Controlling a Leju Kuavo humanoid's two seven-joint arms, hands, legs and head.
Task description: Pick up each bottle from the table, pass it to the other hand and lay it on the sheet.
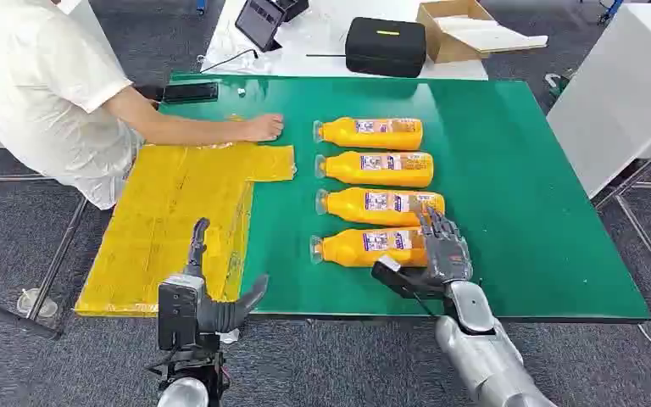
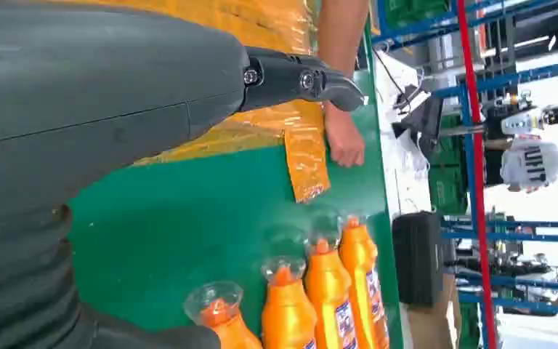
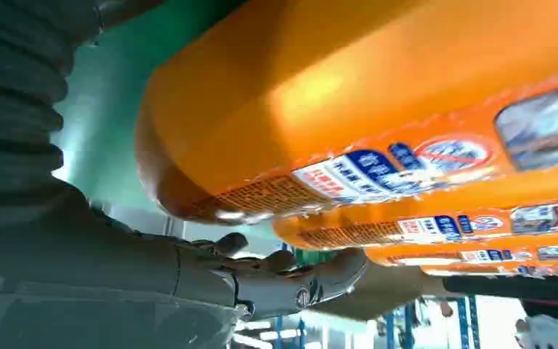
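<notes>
Several orange bottles lie side by side on the green table, caps toward the yellow sheet. My right hand is at the base end of the nearest bottle, fingers spread over it and thumb at the front; the bottle still lies on the table. In the right wrist view that bottle looms close, with the fingers apart from it. My left hand hovers open at the table's front edge, by the sheet's near corner. In the left wrist view its fingers are over the sheet, well short of the bottles.
A person in a white shirt stands at the left, one hand resting on the table just beyond the sheet's far edge. A dark phone lies on the far left of the green table. Behind it are a black case, a tablet and a cardboard box.
</notes>
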